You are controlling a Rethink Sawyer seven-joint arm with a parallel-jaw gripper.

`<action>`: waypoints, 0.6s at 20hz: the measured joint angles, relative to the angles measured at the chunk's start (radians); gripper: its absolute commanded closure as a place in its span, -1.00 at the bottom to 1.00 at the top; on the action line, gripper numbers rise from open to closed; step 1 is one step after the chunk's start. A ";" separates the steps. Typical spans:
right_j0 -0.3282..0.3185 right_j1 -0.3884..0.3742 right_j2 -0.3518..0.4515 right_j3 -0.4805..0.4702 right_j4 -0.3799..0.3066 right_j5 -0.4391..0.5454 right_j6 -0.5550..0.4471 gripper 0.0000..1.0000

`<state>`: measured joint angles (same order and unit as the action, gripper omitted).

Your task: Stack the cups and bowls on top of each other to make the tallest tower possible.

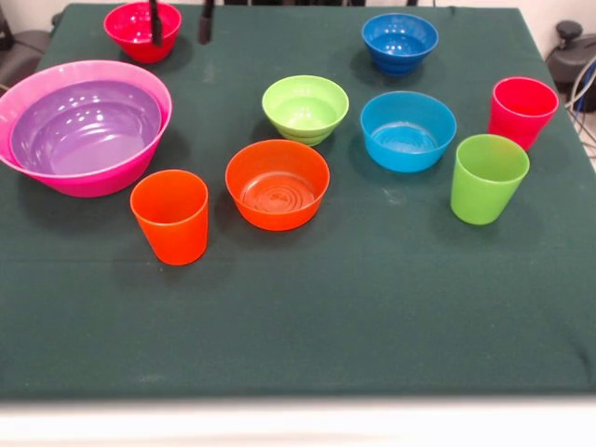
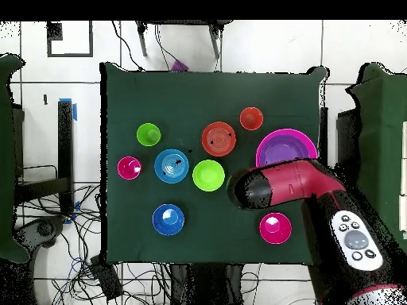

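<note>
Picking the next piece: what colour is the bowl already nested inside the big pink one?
Purple bowl, nested in the pink bowl; front view shows it best.

Purple bowl (image 1: 86,126) inside pink bowl (image 1: 93,180), green cloth (image 1: 307,307)

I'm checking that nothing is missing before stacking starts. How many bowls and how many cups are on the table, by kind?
Bowls: 7 (pink, purple nested in it, orange, lime green, light blue, dark blue, red-pink)
Cups: 3 (orange, lime green, red-pink)
Total: 10
</note>
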<state>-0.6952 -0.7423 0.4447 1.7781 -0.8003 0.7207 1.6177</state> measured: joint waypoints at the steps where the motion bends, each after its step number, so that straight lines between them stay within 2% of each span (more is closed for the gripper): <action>1: 0.009 0.003 0.000 0.003 0.002 0.000 0.000 -1.00; 12: 0.110 0.028 0.000 0.014 0.021 0.000 0.000 -1.00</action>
<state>-0.5852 -0.7143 0.4449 1.7923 -0.7793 0.7205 1.6179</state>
